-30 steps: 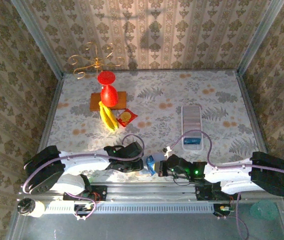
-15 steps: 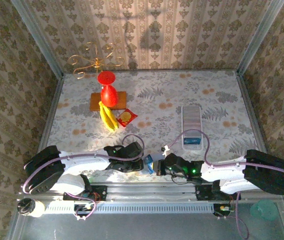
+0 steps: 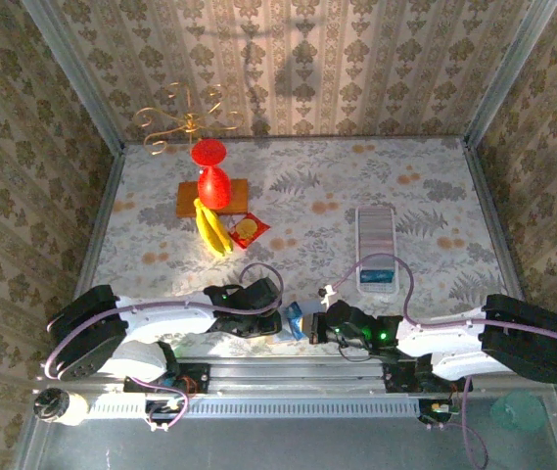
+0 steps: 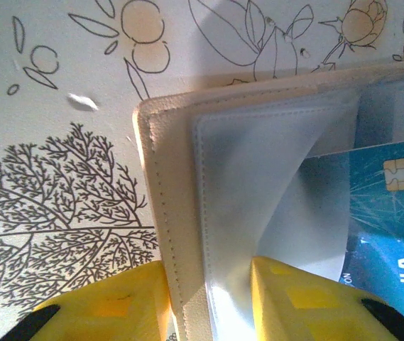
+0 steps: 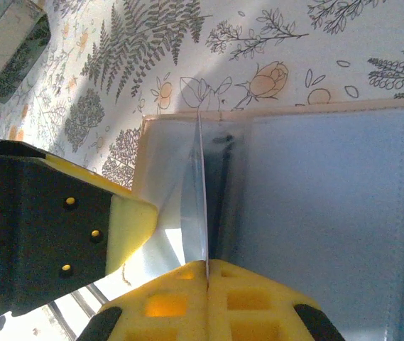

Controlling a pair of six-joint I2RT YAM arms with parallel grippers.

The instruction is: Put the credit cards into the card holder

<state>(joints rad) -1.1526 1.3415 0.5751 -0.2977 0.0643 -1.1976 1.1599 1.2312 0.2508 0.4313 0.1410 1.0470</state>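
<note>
The tan card holder (image 4: 166,177) lies open at the table's near edge, its clear inner sleeve (image 4: 258,185) spread apart. My left gripper (image 4: 209,284) is part open around the holder's leather edge and sleeve. A blue credit card (image 4: 386,206) with a gold chip enters that sleeve from the right. In the right wrist view the credit card (image 5: 203,199) is seen edge-on, pinched in my shut right gripper (image 5: 207,273) and reaching into the card holder (image 5: 329,213). From above, the left gripper (image 3: 280,321) and right gripper (image 3: 313,326) meet around the blue card (image 3: 296,318).
A long ribbed whitish tray (image 3: 376,230) stands at mid right, with a bluish card (image 3: 377,276) at its near end. Back left are a red vase (image 3: 211,181) on a wooden block, bananas (image 3: 212,232), a snack packet (image 3: 249,230) and a gold wire stand (image 3: 185,122). Walls close in three sides.
The right arm has edged slightly left, bringing the blue card closer into the holder. The left arm has stayed put.
</note>
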